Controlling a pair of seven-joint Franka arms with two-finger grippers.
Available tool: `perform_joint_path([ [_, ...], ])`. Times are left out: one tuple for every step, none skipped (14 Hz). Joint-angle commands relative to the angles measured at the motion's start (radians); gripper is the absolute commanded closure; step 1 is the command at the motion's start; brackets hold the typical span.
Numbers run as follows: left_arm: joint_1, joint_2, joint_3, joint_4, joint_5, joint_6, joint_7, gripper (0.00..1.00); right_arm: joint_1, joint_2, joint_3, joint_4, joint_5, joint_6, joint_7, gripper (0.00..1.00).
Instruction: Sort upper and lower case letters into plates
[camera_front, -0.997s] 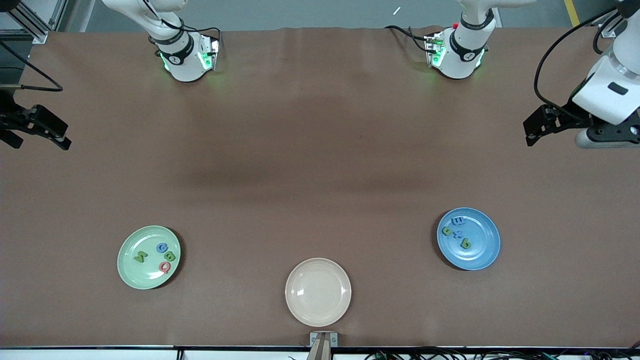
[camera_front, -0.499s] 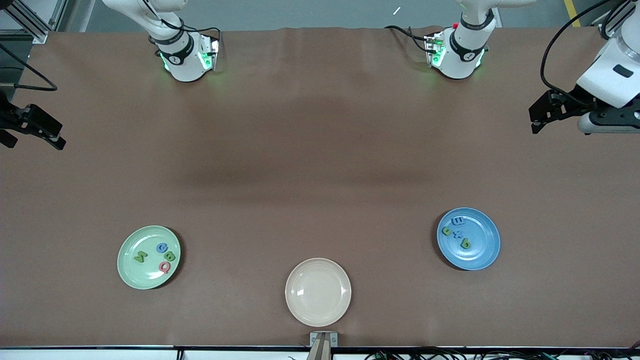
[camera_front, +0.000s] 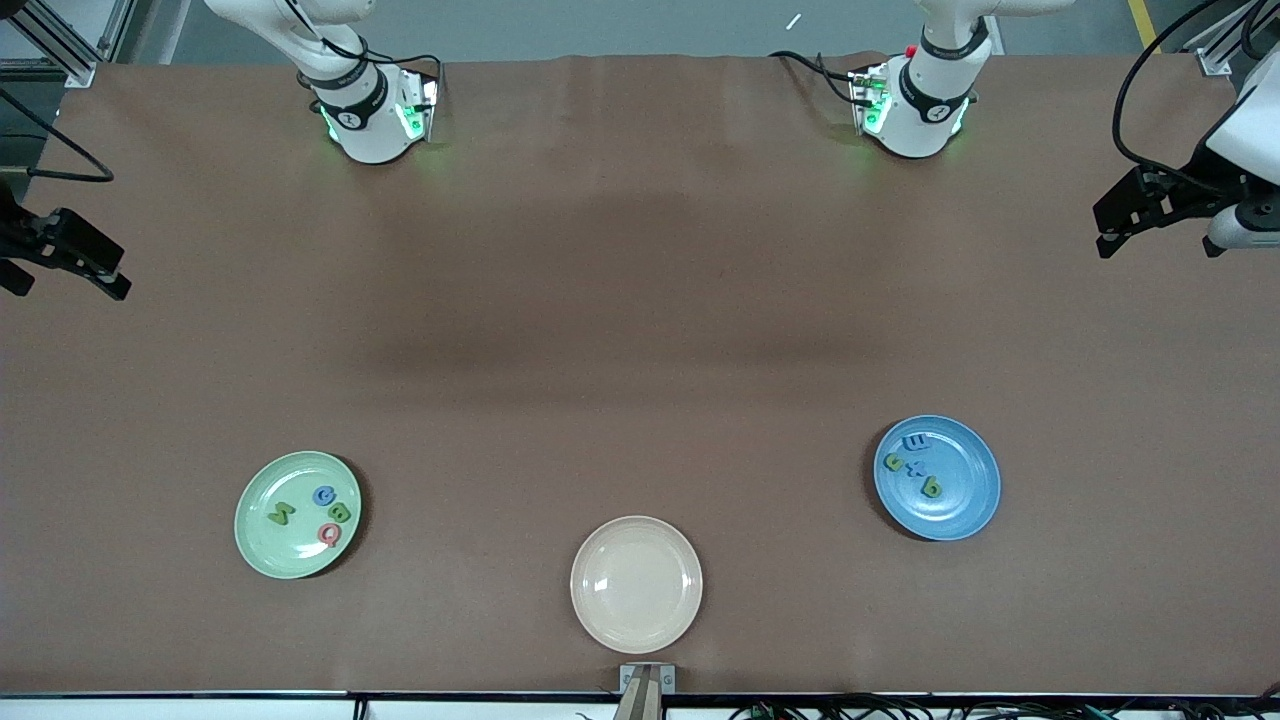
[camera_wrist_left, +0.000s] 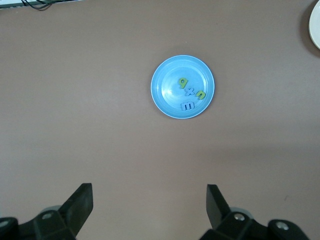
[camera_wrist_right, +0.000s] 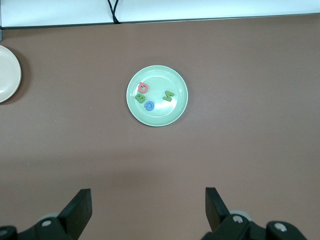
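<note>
All eight letters were off the bare tabletop (camera_front: 640, 330) and sorted. Four lay in the pale green plate (camera_front: 262, 548), near the front camera toward the right arm's end: a green M (camera_front: 282, 515), a blue G (camera_front: 324, 495), a green B (camera_front: 339, 514) and a pinkish-red Q (camera_front: 329, 534). The other four, two blue and two green (camera_front: 931, 487), lay bunched in the blue plate (camera_front: 968, 500), about as near the camera but toward the left arm's end; I read them as lower case, though their forms were too small to be sure. The cream plate (camera_front: 636, 585) between the two, nearest the camera, held nothing. The left pincer (camera_front: 1108, 228) hung over the left arm's end of the tabletop, released and carrying nothing, with the blue plate well apart from it and beyond its fingertips, right of the midline between them, in the left wrist view. The right pincer (camera_front: 112, 268) hung likewise over the right arm's end, released and bare, with the green plate well apart. Each arm had its own plate the closer. Judgement: no letter was left to fetch, so the task looked done and the next move called for no grasp.
</note>
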Motion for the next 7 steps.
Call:
perform_joint_path([
  [0.02,-0.027,0.006,-0.021,-0.014,-0.005,0.021,0.0,-0.012,0.0,0.007,0.007,0.005,-0.007,0.005,0.0],
  [0.017,-0.024,0.008,-0.016,-0.005,-0.005,0.021,0.0,-0.012,0.0,0.007,0.007,0.005,-0.005,0.005,0.0],
  [0.019,-0.024,0.006,-0.015,-0.002,-0.006,0.021,0.0,-0.013,0.0,0.007,0.007,0.005,-0.005,0.005,0.0],
  [0.02,-0.024,0.006,-0.015,-0.002,-0.015,0.024,0.0,-0.012,0.0,0.007,0.007,0.005,-0.005,0.005,0.0],
  [0.022,-0.027,0.006,-0.016,-0.003,-0.023,0.026,0.0,-0.012,0.001,0.007,0.007,0.005,-0.005,0.005,0.0],
  [0.023,-0.03,0.006,-0.018,-0.013,-0.038,0.024,0.0,-0.013,0.001,0.007,0.007,0.005,-0.005,0.005,0.0],
  [0.022,-0.031,0.008,-0.016,-0.014,-0.051,0.024,0.0,-0.013,0.0,0.007,0.008,0.005,-0.004,0.006,0.0],
])
